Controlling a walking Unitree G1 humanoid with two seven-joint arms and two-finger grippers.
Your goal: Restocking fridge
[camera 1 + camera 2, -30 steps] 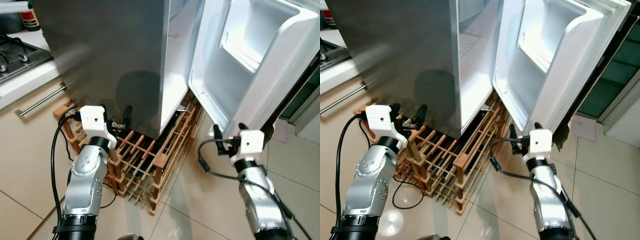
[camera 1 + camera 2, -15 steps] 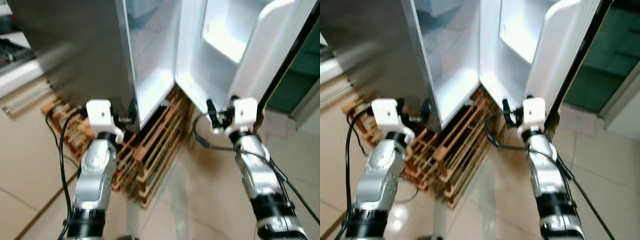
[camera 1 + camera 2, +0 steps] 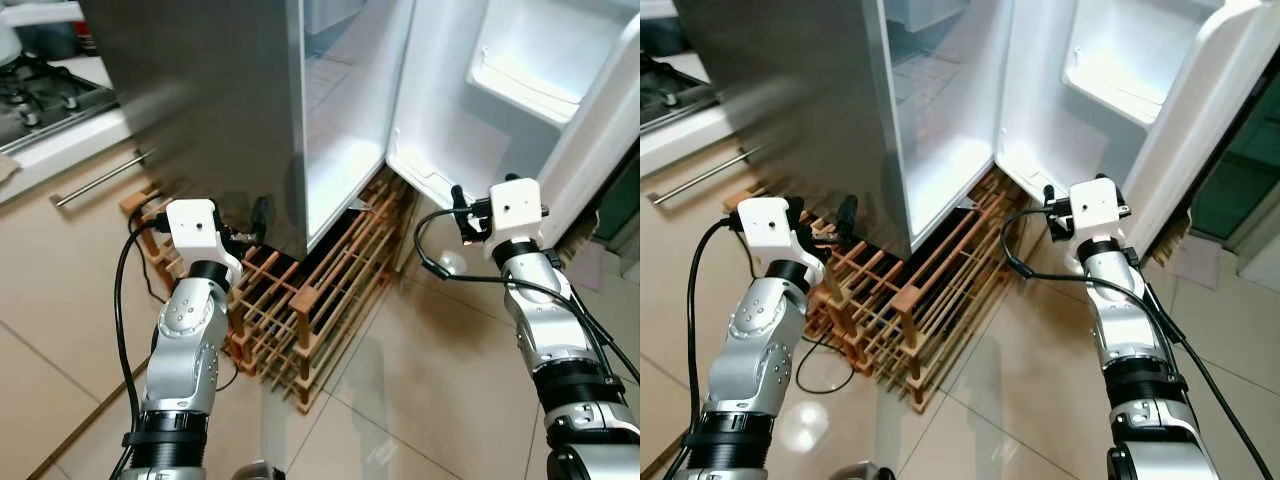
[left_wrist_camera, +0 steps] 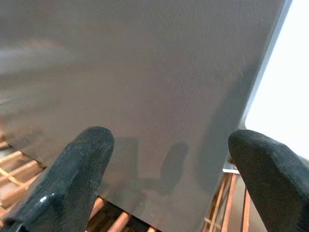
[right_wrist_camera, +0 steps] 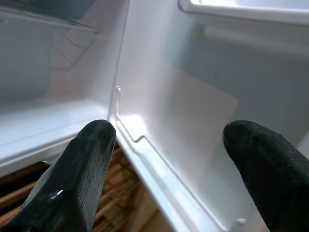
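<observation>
Your right gripper (image 5: 164, 164) has its two black fingers (image 5: 72, 183) wide apart and holds nothing; it points at the bottom corner where the open fridge door (image 3: 545, 110) meets the white inside of the fridge (image 3: 350, 130). Your left gripper (image 4: 174, 179) is also spread open and empty, and it faces the grey outer side of the fridge (image 4: 135, 77), close to it but not touching as far as I can see.

The fridge stands in front of you on a wooden rack. Its door is swung open to your right, with an empty shelf (image 3: 530, 75) moulded into it. The lower part inside looks empty too. I see no food or bottle to put in, so I cannot tell you what you must carry.

The thing you can handle now is the door. I judge it stiff and rather heavy, turning on its hinge, and its white plastic is smooth and likely slippery for the fingers. If you must move it, I would push or hook on its outer edge, far from the hinge, and not on the thin shelf rim, which may crack.

The wooden rack (image 3: 310, 310) stands on the floor under the fridge, between your two arms. A black cable (image 3: 125, 300) hangs by your left arm. To the left there is a stove (image 3: 40, 95) and a drawer handle (image 3: 100, 178).
</observation>
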